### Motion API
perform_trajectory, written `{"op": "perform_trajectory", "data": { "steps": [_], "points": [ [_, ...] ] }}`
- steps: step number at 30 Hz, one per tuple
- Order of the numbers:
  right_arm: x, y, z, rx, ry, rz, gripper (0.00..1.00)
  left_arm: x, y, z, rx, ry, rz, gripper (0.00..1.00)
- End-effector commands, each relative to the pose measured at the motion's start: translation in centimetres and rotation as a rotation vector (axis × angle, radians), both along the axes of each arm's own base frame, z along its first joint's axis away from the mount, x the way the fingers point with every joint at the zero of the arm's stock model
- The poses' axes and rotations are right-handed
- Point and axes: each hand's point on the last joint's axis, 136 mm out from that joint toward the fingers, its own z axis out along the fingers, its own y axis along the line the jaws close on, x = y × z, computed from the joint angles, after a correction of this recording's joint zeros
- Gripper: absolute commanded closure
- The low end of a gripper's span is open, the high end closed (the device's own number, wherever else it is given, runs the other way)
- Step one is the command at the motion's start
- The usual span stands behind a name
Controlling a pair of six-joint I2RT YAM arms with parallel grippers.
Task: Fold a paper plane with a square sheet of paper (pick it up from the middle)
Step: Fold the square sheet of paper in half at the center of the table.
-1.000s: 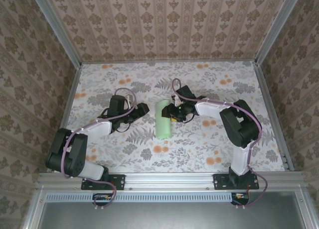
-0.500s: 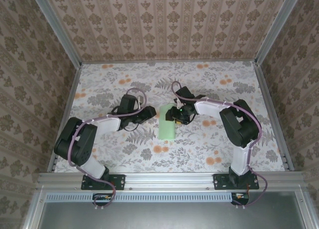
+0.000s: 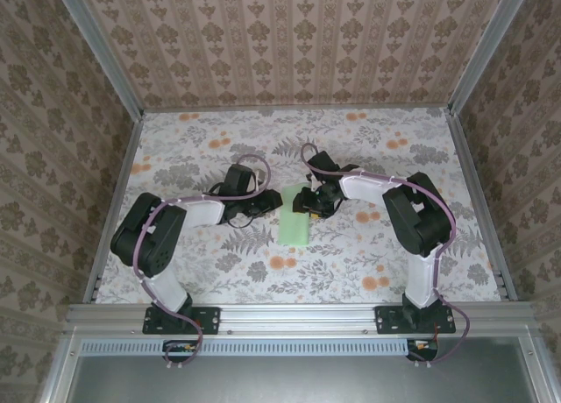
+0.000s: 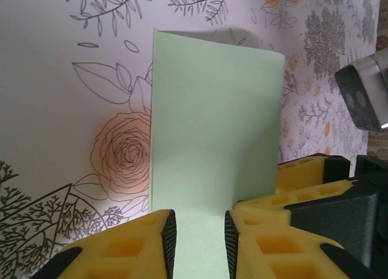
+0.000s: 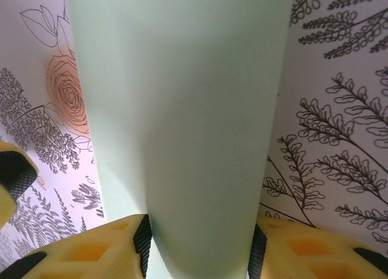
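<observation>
Both arms reach in low to the square sheet of paper [image 3: 294,223], where the right gripper [image 3: 306,201] squeezes it and the left gripper [image 3: 273,203] sits over its face, but I cannot tell if it holds.

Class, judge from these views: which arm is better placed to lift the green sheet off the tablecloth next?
Right, probably. The right gripper has the square sheet of paper bowed between its pads, touching both. The left gripper only sits over the sheet's face, with a gap between its fingers.
</observation>
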Motion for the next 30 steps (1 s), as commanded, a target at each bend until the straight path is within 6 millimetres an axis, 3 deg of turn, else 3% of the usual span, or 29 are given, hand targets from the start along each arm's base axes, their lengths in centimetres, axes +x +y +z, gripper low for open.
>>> {"op": "perform_trajectory", "data": {
  "steps": [1,11,20,30],
  "points": [
    [-2.0,-3.0,-4.7,-0.177,0.107,-0.030,0.53,0.6,0.2,0.0,0.025,-0.018,0.021,0.70],
    [-3.6,-4.6,-7.8,-0.263,0.179,-0.022,0.57,1.3,2.1,0.9,0.046,-0.063,0.096,0.72],
    [-5.3,-5.6,-10.2,-0.304,0.248,-0.009,0.55,1.3,1.8,1.2,0.033,-0.072,0.066,0.72],
    [-6.3,-6.1,-12.2,-0.332,0.293,0.004,0.53,1.2,2.0,0.3,0.022,-0.049,0.068,0.71]
  ]
}}
